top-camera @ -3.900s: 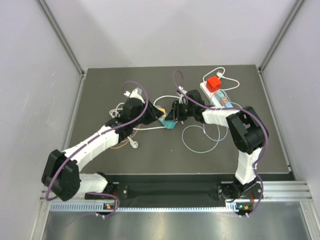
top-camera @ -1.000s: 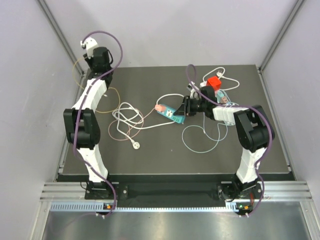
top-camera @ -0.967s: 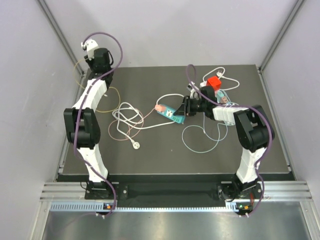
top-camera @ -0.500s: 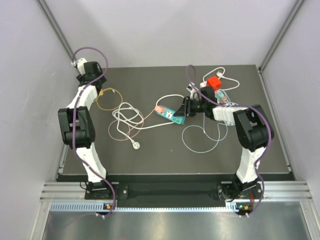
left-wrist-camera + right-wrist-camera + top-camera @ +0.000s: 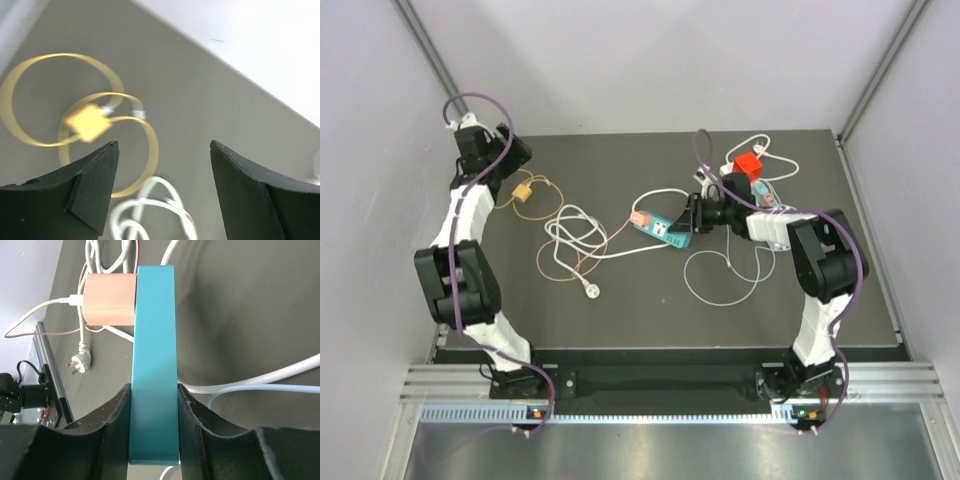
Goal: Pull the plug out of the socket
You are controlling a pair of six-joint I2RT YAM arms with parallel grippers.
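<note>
The long white socket (image 5: 763,192) lies at the back right with a red plug (image 5: 750,165) standing on its far end. My right gripper (image 5: 692,218) (image 5: 153,390) is shut on the end of a shorter teal power strip (image 5: 670,232) (image 5: 155,340), which carries a pink charger (image 5: 641,215) (image 5: 110,299). My left gripper (image 5: 516,158) (image 5: 164,145) hovers open at the far left corner with nothing between its fingers. Just below it on the table lies a yellow plug (image 5: 523,193) (image 5: 89,122) with its coiled yellow cable.
A tangle of white and pink cable (image 5: 575,232) lies mid-left, ending in a white wall plug (image 5: 590,291) (image 5: 80,362). A pale blue cable loop (image 5: 720,280) lies in front of the right arm. Walls stand close behind and beside the table.
My left gripper has opened and let go of the yellow plug, which now lies on the table. The left arm swung further left. The right arm has not moved.
</note>
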